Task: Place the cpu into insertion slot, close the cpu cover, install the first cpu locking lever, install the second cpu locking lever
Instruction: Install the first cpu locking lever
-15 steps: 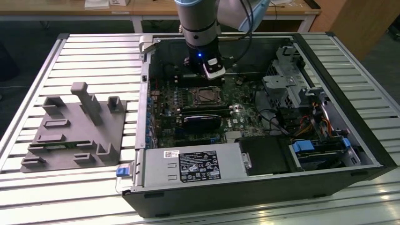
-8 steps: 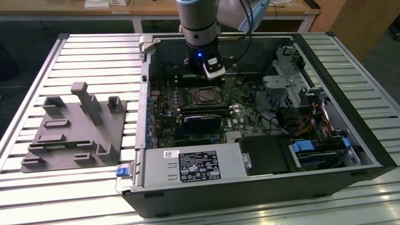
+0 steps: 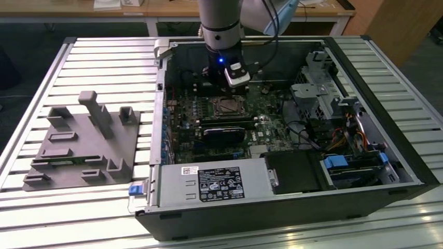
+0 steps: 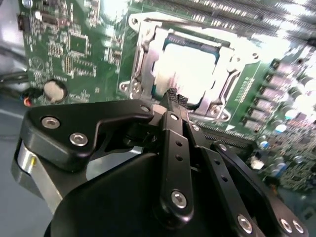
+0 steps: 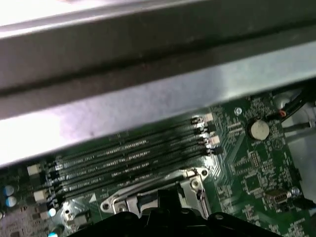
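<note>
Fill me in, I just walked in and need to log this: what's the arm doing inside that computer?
A single robot arm has reached into the open computer case lying on the slatted table. Its gripper sits just above the insertion slot on the green motherboard. The cpu, pale and silvery, lies in the slot, and the cpu cover looks folded down around it. The fingers appear drawn together with nothing between them. A grey fixture stands on the table beside the case.
</note>
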`<action>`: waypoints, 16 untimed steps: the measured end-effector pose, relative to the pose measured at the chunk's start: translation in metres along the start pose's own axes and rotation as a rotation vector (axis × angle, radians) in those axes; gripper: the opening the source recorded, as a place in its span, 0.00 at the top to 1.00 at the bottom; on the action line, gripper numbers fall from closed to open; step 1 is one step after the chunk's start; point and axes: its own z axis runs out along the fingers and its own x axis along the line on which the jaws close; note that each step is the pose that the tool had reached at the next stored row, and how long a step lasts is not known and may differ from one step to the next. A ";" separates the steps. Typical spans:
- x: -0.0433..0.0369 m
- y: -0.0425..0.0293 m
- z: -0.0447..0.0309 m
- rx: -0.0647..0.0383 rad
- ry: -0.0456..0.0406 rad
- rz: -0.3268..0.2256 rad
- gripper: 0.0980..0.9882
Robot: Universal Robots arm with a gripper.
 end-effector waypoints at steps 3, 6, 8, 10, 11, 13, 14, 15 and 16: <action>-0.0008 -0.0024 -0.0001 0.019 -0.0013 -0.003 0.99; -0.0023 -0.0071 -0.0002 0.025 -0.0025 -0.004 0.99; -0.0035 -0.0111 -0.0003 0.027 -0.0030 -0.004 0.99; -0.0048 -0.0152 -0.0003 0.028 -0.0032 -0.004 0.99; -0.0054 -0.0172 -0.0004 0.029 -0.0032 -0.004 0.99; -0.0065 -0.0208 -0.0003 0.030 -0.0033 -0.004 0.99; -0.0067 -0.0216 -0.0003 0.032 -0.0029 -0.004 0.99; -0.0068 -0.0217 -0.0002 0.033 -0.0030 -0.004 0.99; -0.0068 -0.0217 -0.0002 0.033 -0.0031 -0.004 0.99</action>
